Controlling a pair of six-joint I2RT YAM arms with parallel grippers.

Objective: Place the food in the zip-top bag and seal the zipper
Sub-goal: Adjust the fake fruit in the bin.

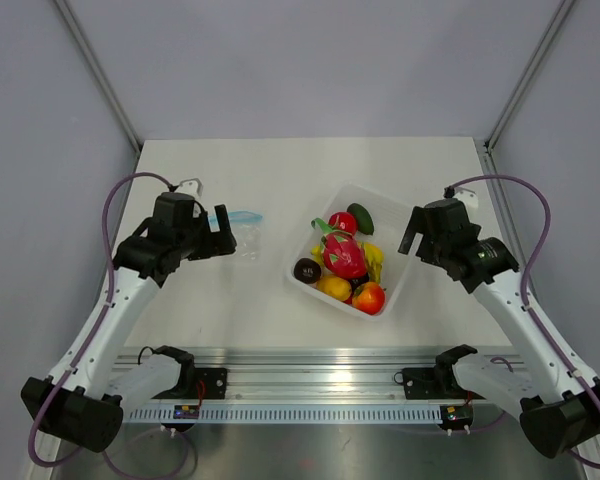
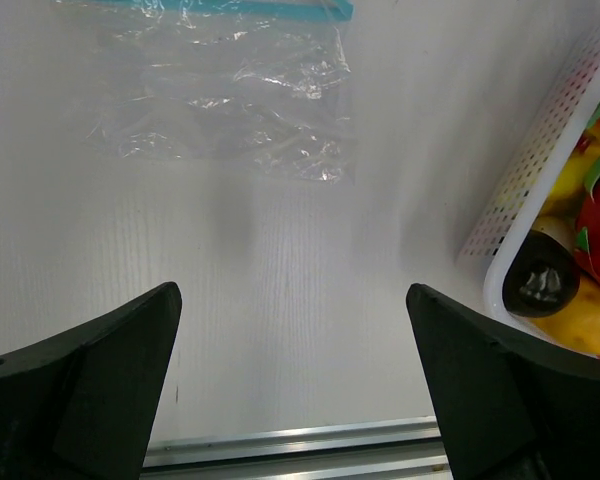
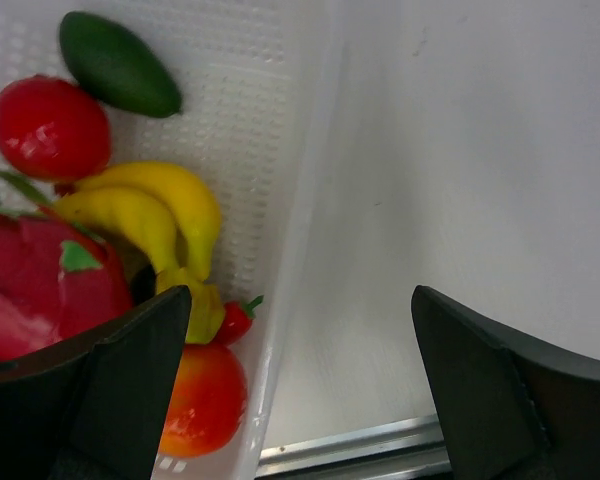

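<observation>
Judged to be at the very start. No piece of the glossy toy food (image 1: pixel 343 255) inside the small see-through thin plastic zip-top bag (image 1: pixel 245 238); all of it heaped in the white perforated rectangular plastic tray (image 1: pixel 385 205). Bag flat and crumpled on the pale desk (image 1: pixel 280 170), just ahead of the left end effector (image 1: pixel 223 235), with the narrow light blue zipper (image 1: pixel 236 215) along the edge farthest from it. Mouth open or pressed shut: too fine to tell. Left to do, on this reading: opening the mouth, carrying the pieces across, then sealing.

Left end effector released, jaws spread wide, nothing between them. Right end effector (image 1: pixel 412 235) likewise released and empty, hovering at the tray's rim, food just ahead and to its left.

Shown only from above: both arms at once, bag and tray apart with bare desk between, one before each end effector.

Shown from the left wrist: the creases in the bag film, and a dark brown round piece (image 2: pixel 540 283) in the tray corner off to the right of the end effector.

Shown from the right wrist: green oval piece (image 3: pixel 118 62), red round piece (image 3: pixel 48 127), yellow bananas (image 3: pixel 150 215), pink scaly fruit (image 3: pixel 30 290), small red chilli (image 3: pixel 235 320) and a red-orange piece (image 3: pixel 205 400) beside the left finger; bare desk beneath the right finger; no bag at all.
</observation>
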